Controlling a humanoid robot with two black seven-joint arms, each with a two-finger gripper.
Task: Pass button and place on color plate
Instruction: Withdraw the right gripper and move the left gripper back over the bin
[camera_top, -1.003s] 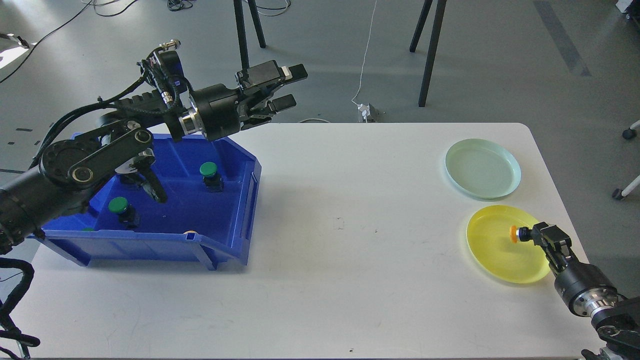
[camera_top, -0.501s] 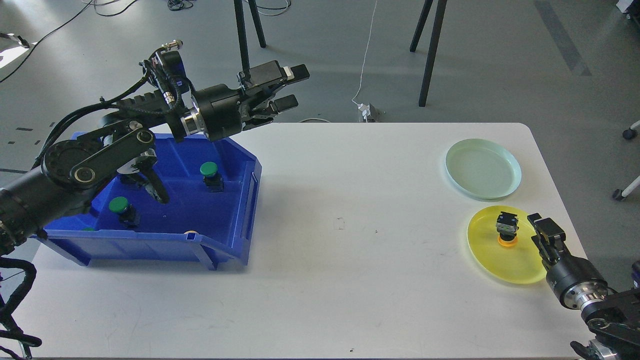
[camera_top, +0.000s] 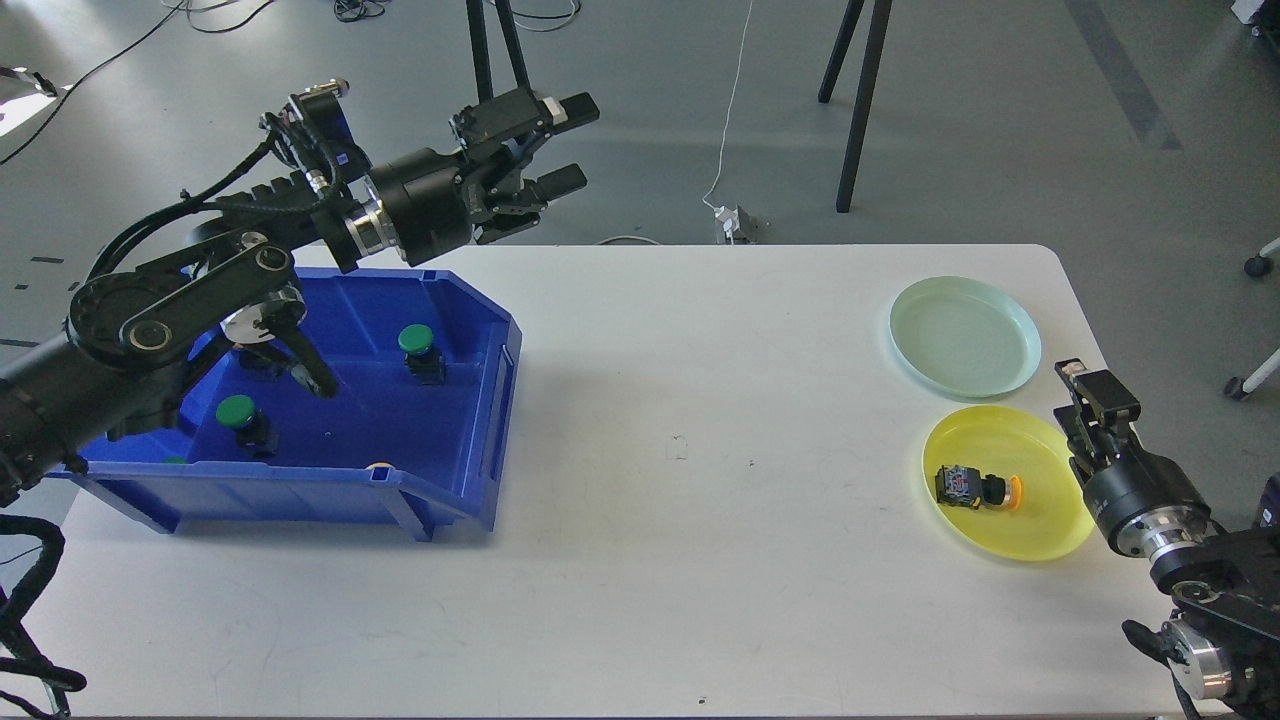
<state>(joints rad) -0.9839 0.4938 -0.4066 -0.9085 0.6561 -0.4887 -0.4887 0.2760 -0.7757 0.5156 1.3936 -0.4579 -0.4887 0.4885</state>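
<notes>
An orange-capped button with a black body (camera_top: 975, 488) lies on its side in the yellow plate (camera_top: 1040, 520) at the right of the table. My right gripper (camera_top: 1092, 392) is open and empty, just past the plate's far right rim, apart from the button. My left gripper (camera_top: 562, 145) is open and empty, held high above the table's back edge, beyond the blue bin (camera_top: 480, 430). Two green-capped buttons (camera_top: 416, 340) (camera_top: 237, 410) stand in the bin. A bit of an orange cap (camera_top: 380, 465) shows at the bin's front wall.
A pale green plate (camera_top: 1000, 375) lies empty behind the yellow one. My left arm's elbow hangs over the bin's left half. The white table (camera_top: 700, 450) ends close beyond the plates on the right. Stand legs and cables are on the floor behind.
The orange button left my right gripper, landed in the yellow plate and tipped onto its side. The right gripper drew back to the right and farther away. The left gripper rose and shifted slightly left.
</notes>
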